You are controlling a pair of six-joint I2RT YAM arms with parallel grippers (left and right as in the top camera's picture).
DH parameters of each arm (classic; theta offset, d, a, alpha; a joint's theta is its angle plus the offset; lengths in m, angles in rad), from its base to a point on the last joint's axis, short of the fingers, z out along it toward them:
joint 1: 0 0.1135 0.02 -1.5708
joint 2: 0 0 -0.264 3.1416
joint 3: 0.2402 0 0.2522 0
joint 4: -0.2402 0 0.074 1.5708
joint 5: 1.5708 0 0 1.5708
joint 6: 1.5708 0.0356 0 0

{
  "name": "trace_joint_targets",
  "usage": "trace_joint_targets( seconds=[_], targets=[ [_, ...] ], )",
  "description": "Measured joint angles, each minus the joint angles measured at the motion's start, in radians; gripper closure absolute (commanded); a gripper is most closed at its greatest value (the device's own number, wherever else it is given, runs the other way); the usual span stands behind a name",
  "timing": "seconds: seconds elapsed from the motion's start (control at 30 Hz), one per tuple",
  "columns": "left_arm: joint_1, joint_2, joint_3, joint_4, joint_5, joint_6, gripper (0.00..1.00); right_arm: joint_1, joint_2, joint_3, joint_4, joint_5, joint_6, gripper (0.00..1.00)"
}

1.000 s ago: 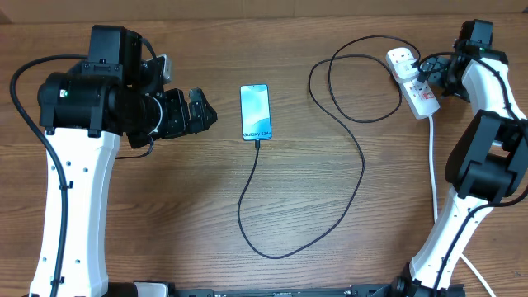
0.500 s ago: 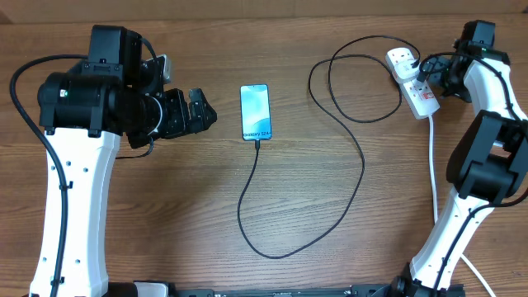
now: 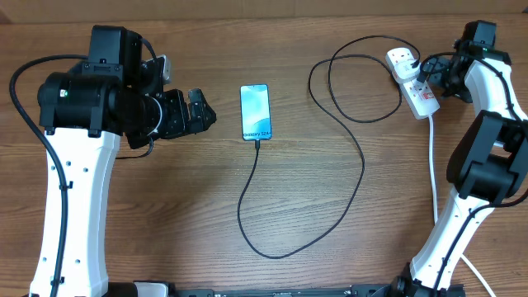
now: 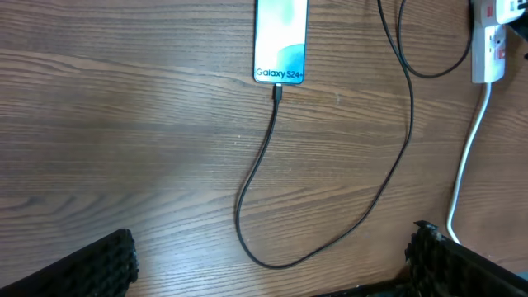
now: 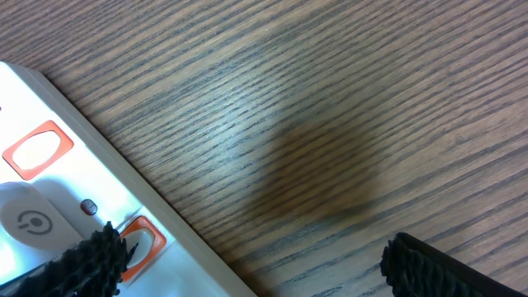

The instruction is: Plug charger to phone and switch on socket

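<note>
Overhead: noted slim rect. smartphone, black edge, light blue-teal screen (image 3: 255, 112), flat on brown wood-grain table (image 3: 165, 214), about centre, a bit to the far side; "Galaxy S24" text at near end. Seen small black connector tip (image 3: 257, 142) seated in near edge of smartphone; same in left wrist view.

Traced long thin black charger cable (image 3: 360, 177) from tip: toward near edge, wide U to the right, back to far side, loose loops, then on to white elongated plastic power strip w/ red switches (image 3: 410, 81) at far right. Could not separate black plug from dark gripper parts there.

L arm: left gripper (image 3: 205, 111) left of smartphone, well apart from it, jaws spread wide, nothing between. Left wrist view: black ribbed fingertips (image 4: 111, 260) at bottom corners, bare wood + cable loop between.

R arm: right gripper (image 3: 427, 74) at power strip, jaws wide apart, nothing held. Right wrist view: one fingertip (image 5: 87, 264) over strip edge, just beside orange-red switch (image 5: 140, 238); contact: cannot tell. Second such switch further along strip. Other fingertip over bare wood. Switches on or off: cannot tell.

Thick white cord (image 3: 433, 165) from near end of power strip, down right side toward near edge, beside R arm.
</note>
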State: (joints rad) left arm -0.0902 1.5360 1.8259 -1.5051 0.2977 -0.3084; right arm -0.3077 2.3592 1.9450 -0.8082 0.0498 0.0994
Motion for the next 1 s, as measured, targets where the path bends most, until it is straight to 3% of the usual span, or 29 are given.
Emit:
trace_joint_targets(
  seconds=[1.0],
  targets=[
    [0.000, 0.000, 0.000, -0.004, -0.029, 0.000, 0.00, -0.014, 0.004, 0.013, -0.051, -0.068, -0.005, 0.00]
  ],
)
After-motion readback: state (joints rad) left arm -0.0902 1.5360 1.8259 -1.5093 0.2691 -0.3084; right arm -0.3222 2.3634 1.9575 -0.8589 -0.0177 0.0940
